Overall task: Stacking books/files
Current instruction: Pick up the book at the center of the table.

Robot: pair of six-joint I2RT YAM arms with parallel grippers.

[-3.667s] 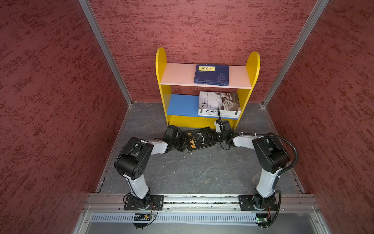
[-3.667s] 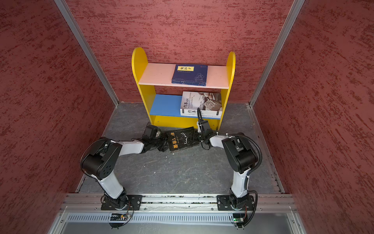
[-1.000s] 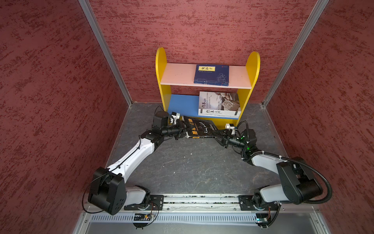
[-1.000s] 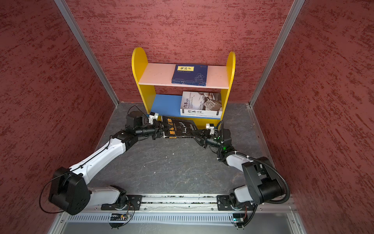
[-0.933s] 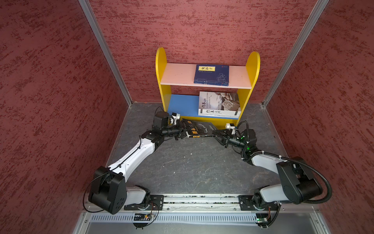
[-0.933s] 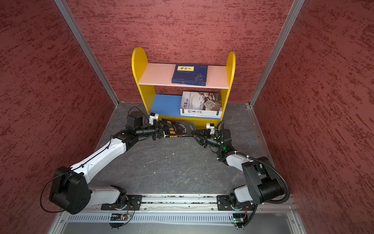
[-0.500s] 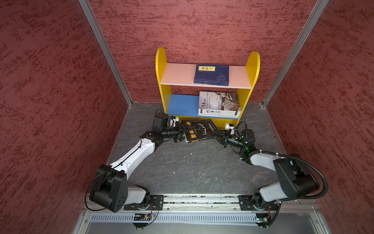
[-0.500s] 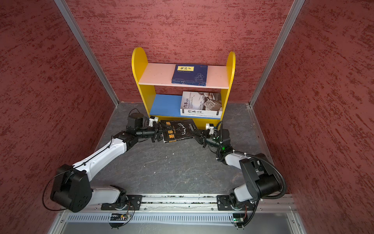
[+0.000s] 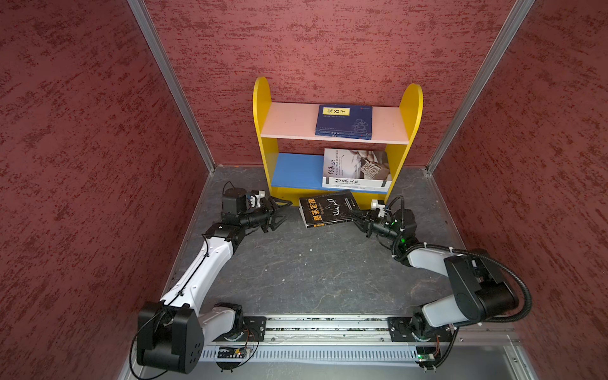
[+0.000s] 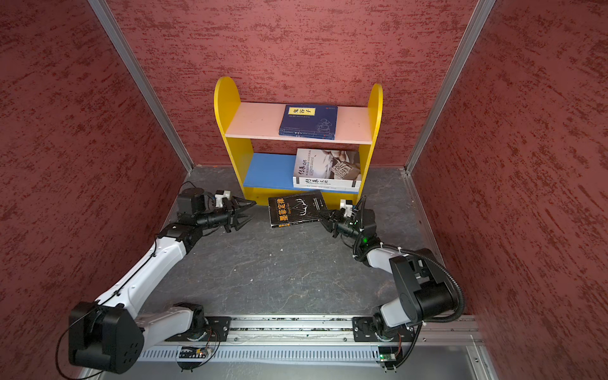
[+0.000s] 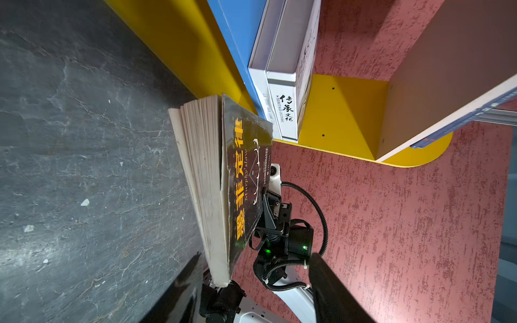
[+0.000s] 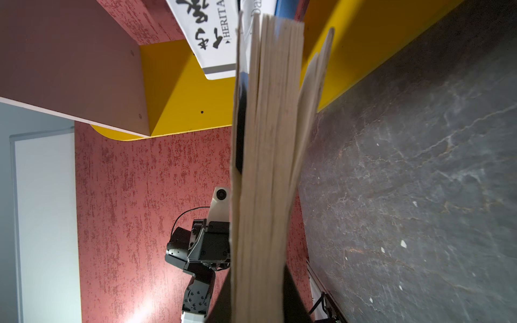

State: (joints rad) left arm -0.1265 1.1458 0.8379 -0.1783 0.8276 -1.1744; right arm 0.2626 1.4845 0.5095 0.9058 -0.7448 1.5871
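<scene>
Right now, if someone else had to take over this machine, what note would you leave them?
Grippers: left gripper open, beside the black book, not touching it; right gripper shut on that book's edge, in front of the shelf unit.
Done: navy books stacked on the pink top shelf, white books on the blue lower shelf.
To do: the black book is not yet shelved; likely next.

Holding left arm (image 9: 204,269) stretched forward and raised, left gripper (image 9: 283,214) gaping, gripping nothing. Holding right arm (image 9: 427,261) folded at elbow, forearm reaching inward and raised, right gripper (image 9: 356,217) pinching book (image 9: 329,210) corner, jaws nearly touching. Carrying both wrists rolled sideways.
</scene>
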